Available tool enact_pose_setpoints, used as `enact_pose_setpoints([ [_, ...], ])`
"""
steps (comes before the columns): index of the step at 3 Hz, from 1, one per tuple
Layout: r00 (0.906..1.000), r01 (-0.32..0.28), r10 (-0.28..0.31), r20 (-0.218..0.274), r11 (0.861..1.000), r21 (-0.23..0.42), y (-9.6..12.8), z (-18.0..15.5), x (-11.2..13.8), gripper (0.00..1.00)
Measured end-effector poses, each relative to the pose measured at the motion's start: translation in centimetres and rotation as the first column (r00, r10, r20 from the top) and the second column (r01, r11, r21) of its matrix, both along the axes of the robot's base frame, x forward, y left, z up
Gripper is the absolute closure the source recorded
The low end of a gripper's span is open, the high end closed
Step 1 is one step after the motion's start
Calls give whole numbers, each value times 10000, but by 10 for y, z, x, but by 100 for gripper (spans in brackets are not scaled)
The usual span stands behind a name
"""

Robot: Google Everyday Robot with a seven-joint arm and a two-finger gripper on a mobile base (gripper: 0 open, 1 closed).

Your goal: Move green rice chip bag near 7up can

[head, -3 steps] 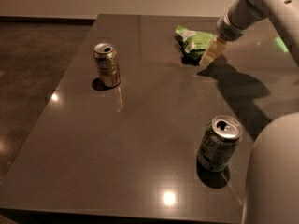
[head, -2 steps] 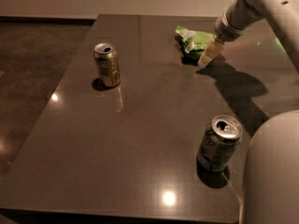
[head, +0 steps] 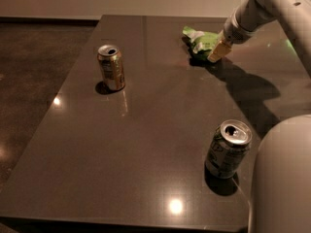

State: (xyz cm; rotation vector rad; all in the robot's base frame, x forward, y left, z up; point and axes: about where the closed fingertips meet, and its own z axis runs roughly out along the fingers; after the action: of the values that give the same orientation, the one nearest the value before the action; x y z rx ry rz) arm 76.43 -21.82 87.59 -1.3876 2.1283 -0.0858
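Note:
The green rice chip bag (head: 199, 43) lies crinkled on the far right part of the dark table. My gripper (head: 217, 52) reaches in from the upper right on the white arm and sits right against the bag's right side, low over the table. The 7up can (head: 227, 149), dark green and white with a silver top, stands upright near the table's front right, far from the bag.
A gold-brown can (head: 111, 67) stands upright at the table's left middle. The table (head: 155, 130) has a left edge dropping to a dark floor. The robot's white body (head: 284, 178) fills the lower right corner, beside the 7up can.
The gripper has stayed against the bag's right side, with almost no shift. The bag and both cans have not moved.

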Motion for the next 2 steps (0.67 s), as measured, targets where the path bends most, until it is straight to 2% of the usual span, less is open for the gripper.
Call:
enact_pose_setpoints([
  [2, 9996, -252, 249, 92, 9992, 323, -3, 9, -18, 88],
])
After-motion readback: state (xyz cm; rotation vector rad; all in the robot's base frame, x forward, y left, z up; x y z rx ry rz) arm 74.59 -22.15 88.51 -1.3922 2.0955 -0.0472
